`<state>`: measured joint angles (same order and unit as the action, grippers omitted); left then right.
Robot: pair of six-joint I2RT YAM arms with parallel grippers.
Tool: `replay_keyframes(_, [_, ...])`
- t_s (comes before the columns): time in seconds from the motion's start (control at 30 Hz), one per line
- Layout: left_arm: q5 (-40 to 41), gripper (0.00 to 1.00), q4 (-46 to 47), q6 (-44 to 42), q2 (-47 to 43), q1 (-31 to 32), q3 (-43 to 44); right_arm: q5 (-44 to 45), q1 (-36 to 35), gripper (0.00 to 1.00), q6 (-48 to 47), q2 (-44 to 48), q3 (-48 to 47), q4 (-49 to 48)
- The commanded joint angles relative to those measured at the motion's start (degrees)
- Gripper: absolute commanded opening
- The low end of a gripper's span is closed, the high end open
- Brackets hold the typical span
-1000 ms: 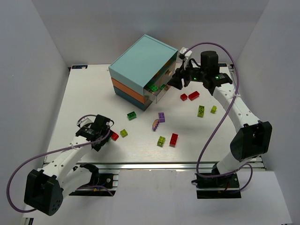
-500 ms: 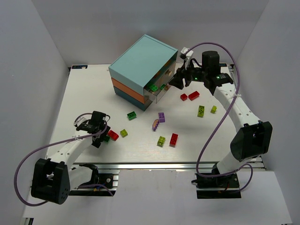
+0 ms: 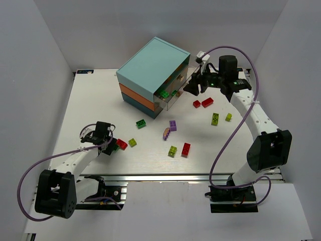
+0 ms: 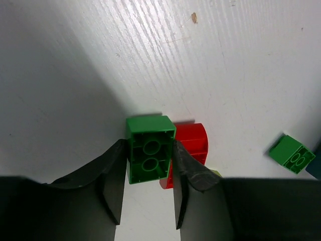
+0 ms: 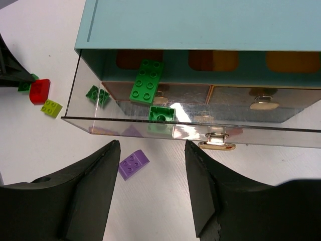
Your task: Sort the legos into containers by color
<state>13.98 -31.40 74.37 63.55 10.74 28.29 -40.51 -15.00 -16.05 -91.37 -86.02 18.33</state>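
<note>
My left gripper (image 4: 149, 173) is shut on a green lego (image 4: 149, 150) that lies studs-down on the table, one finger against each long side. A red lego (image 4: 193, 145) touches the right finger's outer side. In the top view the left gripper (image 3: 111, 145) is at the near left. My right gripper (image 5: 152, 145) hangs open and holds nothing, above the front edge of the clear drawer (image 5: 125, 122) pulled out of the chest of containers (image 3: 153, 75). Two green legos (image 5: 147, 81) (image 5: 161, 113) lie in that drawer. A purple lego (image 5: 133, 164) sits on the table below the right fingers.
Loose legos lie across the table: green (image 3: 141, 123), purple (image 3: 172, 125), pink (image 3: 165, 133), red (image 3: 186, 149) (image 3: 196, 104) (image 3: 207, 101), yellow-green (image 3: 132, 142) (image 3: 172, 150) (image 3: 215, 119) (image 3: 228, 117). White walls enclose the table on three sides.
The left gripper has come down by the red lego and its jaws have closed onto the green lego. The right gripper has drifted slightly to the right, still open.
</note>
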Motion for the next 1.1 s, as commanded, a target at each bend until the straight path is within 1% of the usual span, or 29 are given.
replay_keyframes(0.0, [-0.97,0.41,-1.38,-0.63,1.22,-0.72,-1.31,-1.06,0.5,0.6,0.06,1.37,-0.9,-0.84])
replay_keyframes(0.03, [-0.71,0.34,-1.65,-0.72,1.23,-0.72,-0.96,-1.06,0.42,0.6,-0.03,1.37,-0.91,-0.75])
replay_keyframes(0.33, [1.14,0.13,-7.0,-6.25,-3.42,-0.72,4.75,-1.24,0.77,0.6,-0.03,1.99,-0.12,-1.01])
replay_keyframes(0.57, [-0.18,0.1,-9.99,-9.94,-8.26,-0.72,6.95,-2.03,0.59,0.6,0.23,1.9,0.24,-1.45])
replay_keyframes(0.67, [-1.58,0.08,-9.22,-12.04,-9.49,-0.11,8.0,-2.38,0.68,0.6,0.32,1.9,0.24,-1.54])
replay_keyframes(0.7, [-3.24,0.05,-7.99,-13.18,-9.67,-0.11,8.44,-2.38,0.68,0.6,0.23,1.9,0.32,-1.45])
replay_keyframes(0.77, [-7.1,0.02,-2.64,-17.92,-9.41,0.77,10.55,-2.64,0.68,0.6,-0.03,2.16,0.41,-1.45])
replay_keyframes(0.8, [-13.3,0.0,-0.35,-19.94,-8.97,0.77,11.42,-2.73,0.68,0.6,-0.03,2.25,0.41,-1.54])
replay_keyframes(0.83, [-17.54,0.0,4.19,-22.92,-8.19,0.77,12.56,-2.82,0.85,0.6,-0.12,2.16,0.67,-1.54])
replay_keyframes(0.87, [-23.32,0.0,5.89,-25.48,-6.35,1.29,15.1,-2.82,0.68,0.6,-0.03,2.34,0.85,-1.8])
replay_keyframes(0.9, [-25.99,0.0,9.3,-26.46,-5.38,1.3,16.69,-2.82,0.68,0.6,-0.03,2.25,0.94,-1.89])
replay_keyframes(0.93, [-27.93,0.0,10.29,-27.25,-4.58,1.91,20.27,-2.82,0.85,0.6,0.14,2.25,1.03,-2.07])
replay_keyframes(1.0, [-31.53,0.0,11.88,-29.53,-2.22,2.52,24.42,-2.73,0.68,0.6,0.23,2.34,1.2,-2.33])
replay_keyframes(1.03, [-32.34,0.0,12.15,-30.07,-1.59,3.05,26.53,-2.64,0.68,0.59,0.32,2.34,1.2,-2.33])
replay_keyframes(1.07, [-33.13,0.0,12.41,-30.77,-0.8,3.06,30.64,-2.56,0.68,0.6,0.23,2.51,1.38,-2.42])
